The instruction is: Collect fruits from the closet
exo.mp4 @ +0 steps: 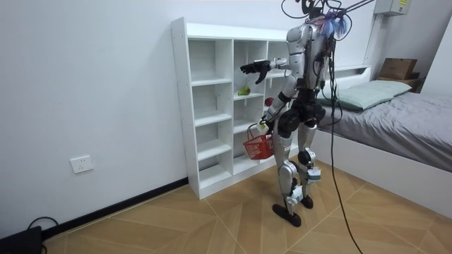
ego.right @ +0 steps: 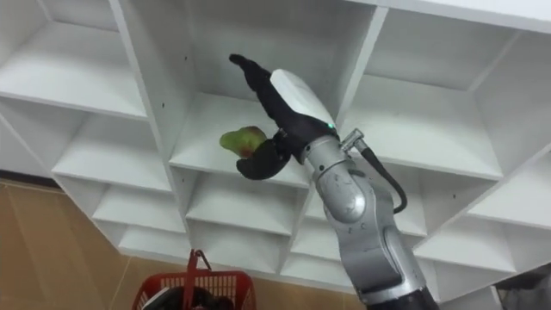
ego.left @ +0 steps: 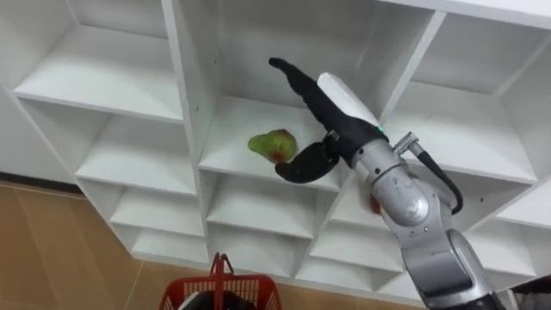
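A green pear-like fruit (ego.left: 274, 145) with a reddish patch lies on a middle shelf of the white closet (ego.left: 186, 95). My right hand (ego.left: 334, 105) reaches into that compartment, open, with straight fingers above the fruit and the thumb just right of it, not closed on it. A small red thing (ego.left: 374, 205) peeks from behind my forearm on the shelf to the right. Low at my left side, my left hand (exo.mp4: 263, 126) holds a red basket (ego.left: 220, 291) by its handle. I stand upright facing the closet (exo.mp4: 212, 106).
The closet is a grid of open white compartments with thin dividers around my arm. The wooden floor (exo.mp4: 212, 219) runs below it. A bed (exo.mp4: 395, 106) stands behind me at the room view's right.
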